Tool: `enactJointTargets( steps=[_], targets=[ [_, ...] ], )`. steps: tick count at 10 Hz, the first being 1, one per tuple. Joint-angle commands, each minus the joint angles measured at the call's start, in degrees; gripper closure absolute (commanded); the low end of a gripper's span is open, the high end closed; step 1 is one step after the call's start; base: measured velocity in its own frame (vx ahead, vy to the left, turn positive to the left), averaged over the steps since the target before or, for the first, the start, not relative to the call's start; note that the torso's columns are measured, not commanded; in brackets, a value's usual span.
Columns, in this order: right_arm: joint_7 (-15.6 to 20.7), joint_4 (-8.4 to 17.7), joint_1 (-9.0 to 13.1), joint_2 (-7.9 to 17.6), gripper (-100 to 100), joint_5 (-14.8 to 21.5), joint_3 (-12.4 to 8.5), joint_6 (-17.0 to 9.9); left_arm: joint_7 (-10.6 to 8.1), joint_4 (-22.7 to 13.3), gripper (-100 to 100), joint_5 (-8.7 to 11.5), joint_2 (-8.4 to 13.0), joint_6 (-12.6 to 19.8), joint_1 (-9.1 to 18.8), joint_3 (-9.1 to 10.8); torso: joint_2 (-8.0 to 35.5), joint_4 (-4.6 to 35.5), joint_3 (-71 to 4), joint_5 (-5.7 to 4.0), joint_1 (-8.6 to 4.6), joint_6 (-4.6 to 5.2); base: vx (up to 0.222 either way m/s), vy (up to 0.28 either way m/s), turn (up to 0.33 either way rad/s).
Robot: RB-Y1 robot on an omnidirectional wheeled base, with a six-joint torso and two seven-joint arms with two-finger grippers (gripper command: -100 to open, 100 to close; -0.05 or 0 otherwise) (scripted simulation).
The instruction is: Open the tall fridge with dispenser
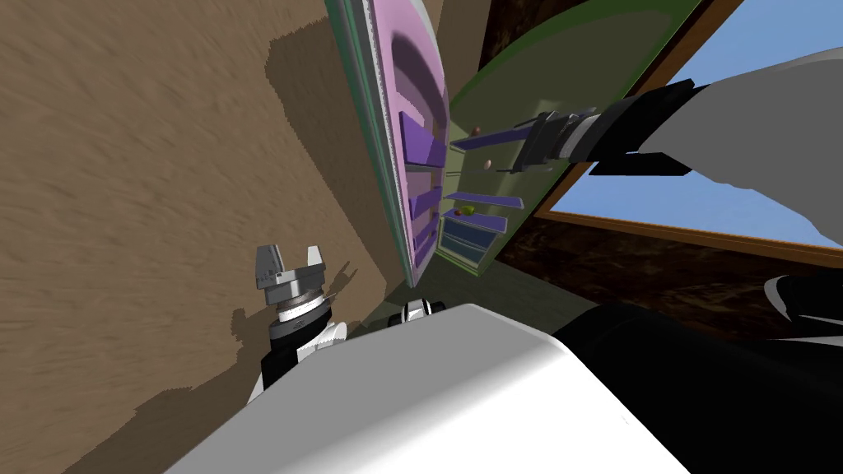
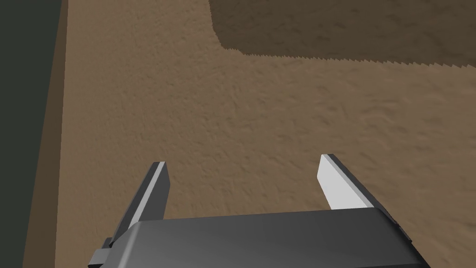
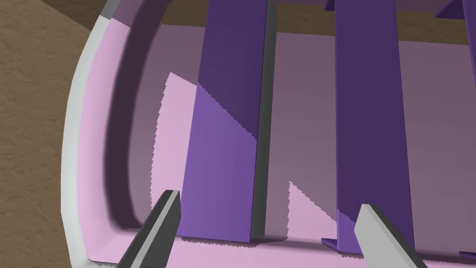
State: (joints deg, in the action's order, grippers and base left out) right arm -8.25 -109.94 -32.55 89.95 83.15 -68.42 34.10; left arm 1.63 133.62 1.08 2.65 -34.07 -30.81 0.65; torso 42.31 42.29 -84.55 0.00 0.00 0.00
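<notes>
The fridge door (image 1: 412, 123) stands wide open; the right gripper (image 3: 269, 202), spread and empty, faces its pink inside, maybe to push; the left gripper (image 2: 244, 162) hangs near, spread too.

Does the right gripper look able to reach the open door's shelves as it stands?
Probably yes: the right gripper is open and faces the inside of the door, with a shelf just ahead and nothing between.
</notes>
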Motion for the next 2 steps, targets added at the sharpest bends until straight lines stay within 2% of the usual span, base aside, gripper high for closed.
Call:
enactJointTargets(
  steps=[1, 2],
  targets=[
    [0.00, 0.00, 0.00, 0.00, 0, 0.00, 0.00, 0.00, 0.00, 0.00, 0, 0.00, 0.00, 0.00, 0.00, 0.00, -0.01, -0.01, -0.01, 0.00, 0.00, 0.00, 0.000, 0.000, 0.000],
    [0.00, 0.00, 0.00, 0.00, 0, 0.00, 0.00, 0.00, 0.00, 0.00, 0, 0.00, 0.00, 0.00, 0.00, 0.00, -0.02, -0.01, -0.02, 0.00, -0.01, 0.00, 0.000, 0.000, 0.000]
  ],
)
